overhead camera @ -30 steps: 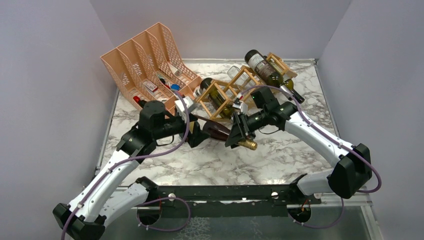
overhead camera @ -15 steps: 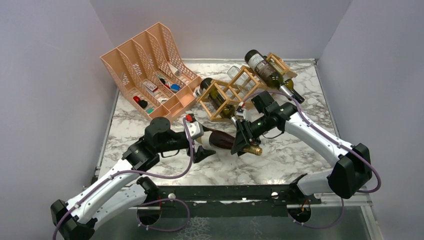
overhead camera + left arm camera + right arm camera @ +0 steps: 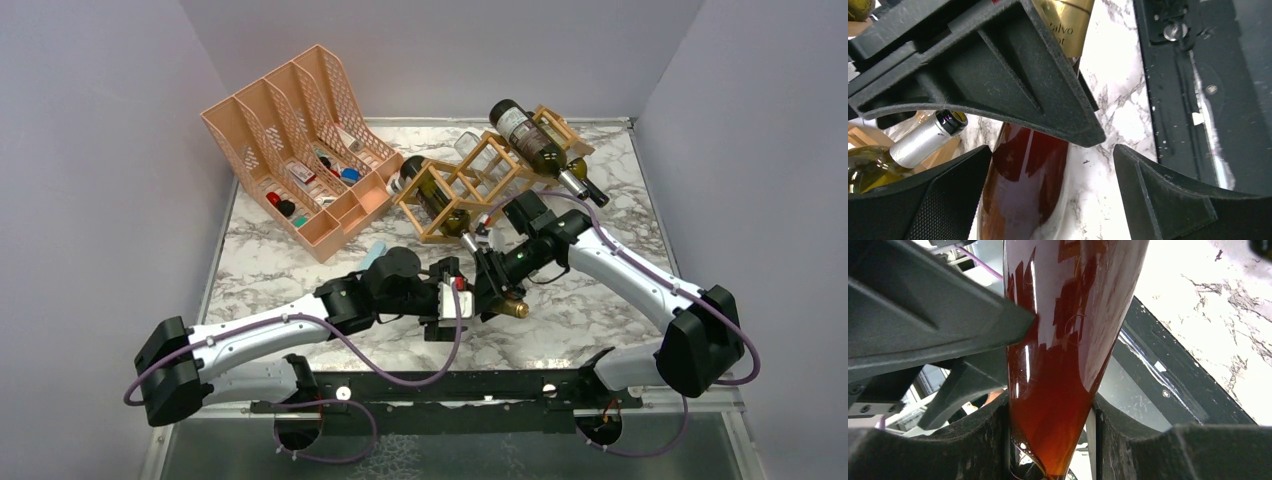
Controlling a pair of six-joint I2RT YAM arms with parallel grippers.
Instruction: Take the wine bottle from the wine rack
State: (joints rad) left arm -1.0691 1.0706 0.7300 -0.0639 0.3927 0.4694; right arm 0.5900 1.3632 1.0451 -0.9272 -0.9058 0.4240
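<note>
Right gripper clenched on neck of wine bottle; dark red glass fills gap between its jaws. Bottle off wine rack, low over table. Left gripper spread wide, bottle body between its fingers, untouched.

Place: a robot test booth, a lab setup rather than a home.
Walls: plain lavender-grey panels box the scene on three sides.
Desk: marble-patterned top with a black mounting rail along its near edge.
Arms: two white-and-black arms bolted to that rail, purple cables looped along them.
Props: a wooden wine rack and a pink file organiser, staged.
</note>
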